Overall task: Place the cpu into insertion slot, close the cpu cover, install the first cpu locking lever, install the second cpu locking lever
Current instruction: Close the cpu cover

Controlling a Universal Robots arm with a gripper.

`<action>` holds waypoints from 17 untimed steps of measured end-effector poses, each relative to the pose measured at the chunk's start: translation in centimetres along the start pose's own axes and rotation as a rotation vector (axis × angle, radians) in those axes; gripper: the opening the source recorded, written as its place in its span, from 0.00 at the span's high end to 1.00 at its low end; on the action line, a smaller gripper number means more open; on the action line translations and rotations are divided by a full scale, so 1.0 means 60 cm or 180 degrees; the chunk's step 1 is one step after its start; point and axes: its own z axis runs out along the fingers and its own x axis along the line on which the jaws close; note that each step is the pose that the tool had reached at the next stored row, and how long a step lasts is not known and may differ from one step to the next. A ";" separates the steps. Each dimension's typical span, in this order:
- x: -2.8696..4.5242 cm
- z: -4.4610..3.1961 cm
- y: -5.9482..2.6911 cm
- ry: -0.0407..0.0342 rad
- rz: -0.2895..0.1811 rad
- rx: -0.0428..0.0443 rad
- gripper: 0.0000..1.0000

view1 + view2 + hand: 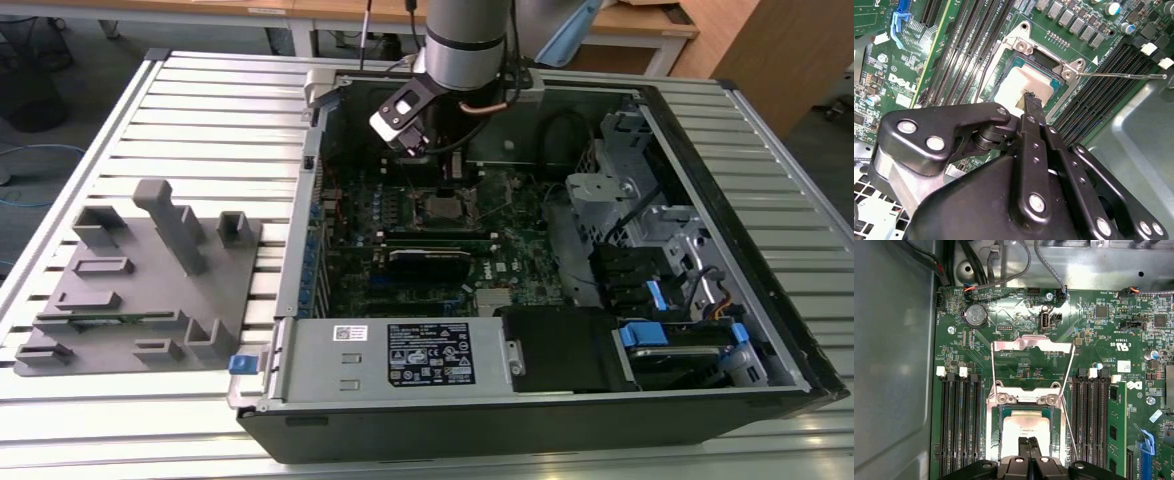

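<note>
**Chip seated, cover open**

Exterior view: a slatted metal table (pixel 174 110) stood before wooden desks. Your arm (pixel 463 40) hung inside the open computer case (pixel 534 425), walls close on both sides.

Second wrist view: your gripper (pixel 1030 100) had its fingers pressed together, tip just over the matte silver cpu (pixel 1016 85). A thin wire lever (pixel 1119 76) stuck out free.

First wrist view: the cpu lay in the insertion slot (pixel 995 435), with the cpu cover (pixel 1031 344) flipped open.

Silver-topped cpu (pixel 1026 426) lies in the insertion slot (pixel 994 432), cpu cover (pixel 1031 344) raised open.
</note>
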 end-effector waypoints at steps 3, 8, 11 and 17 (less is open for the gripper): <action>0.000 0.000 0.000 0.0000 0.0000 0.0000 0.90; 0.000 -0.002 0.000 0.0000 0.0000 0.0000 0.90; 0.000 -0.007 0.000 0.0000 0.0000 0.0000 0.90; 0.000 -0.019 0.001 0.0000 0.0000 0.0000 0.90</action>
